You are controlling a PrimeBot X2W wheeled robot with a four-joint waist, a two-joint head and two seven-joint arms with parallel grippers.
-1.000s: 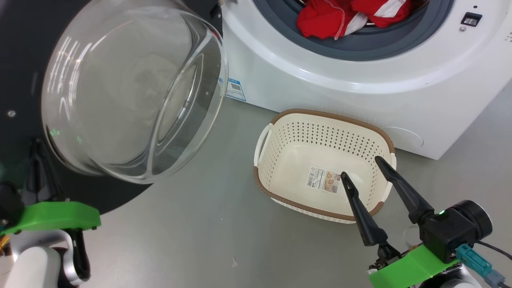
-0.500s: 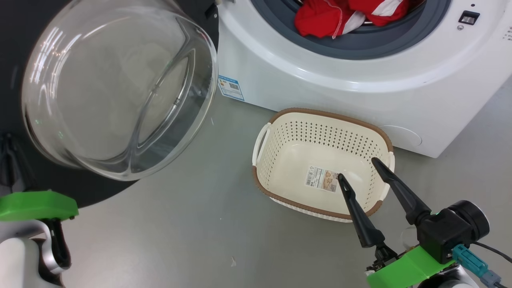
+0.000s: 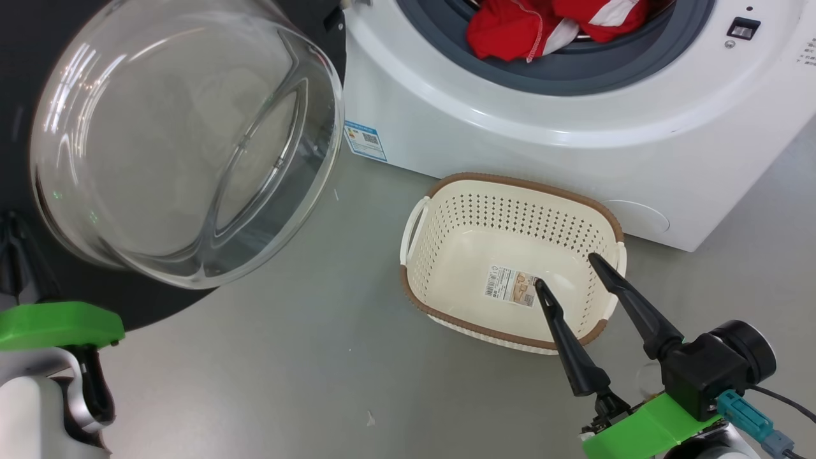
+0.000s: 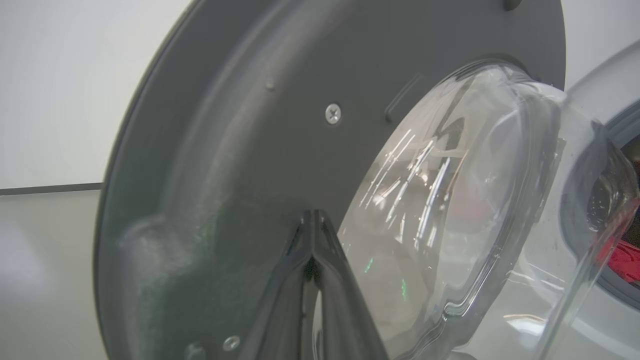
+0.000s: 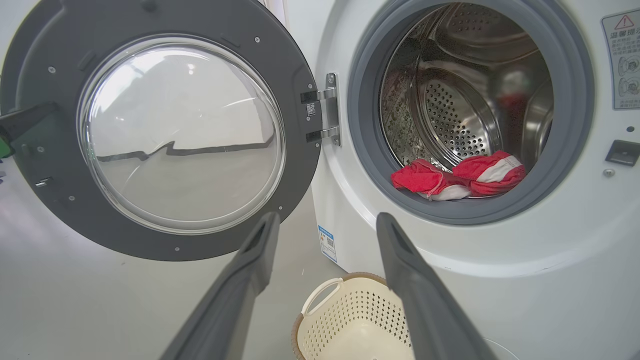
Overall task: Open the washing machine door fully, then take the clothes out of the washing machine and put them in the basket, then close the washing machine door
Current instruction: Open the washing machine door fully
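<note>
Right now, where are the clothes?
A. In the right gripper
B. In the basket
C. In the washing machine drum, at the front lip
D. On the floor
C: the clothes lie on the front lip of the drum inside the washing machine, while the basket has just its label sticker inside and the right gripper is open with nothing in it.

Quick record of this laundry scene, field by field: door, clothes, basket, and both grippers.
door: washing machine door swung open beside the washing machine
clothes: red clothes inside, at the front of the drum
basket: basket on the floor before the machine, holding just a label
left gripper: left gripper shut, close to the door's inner face
right gripper: right gripper open, empty, near the basket
</note>
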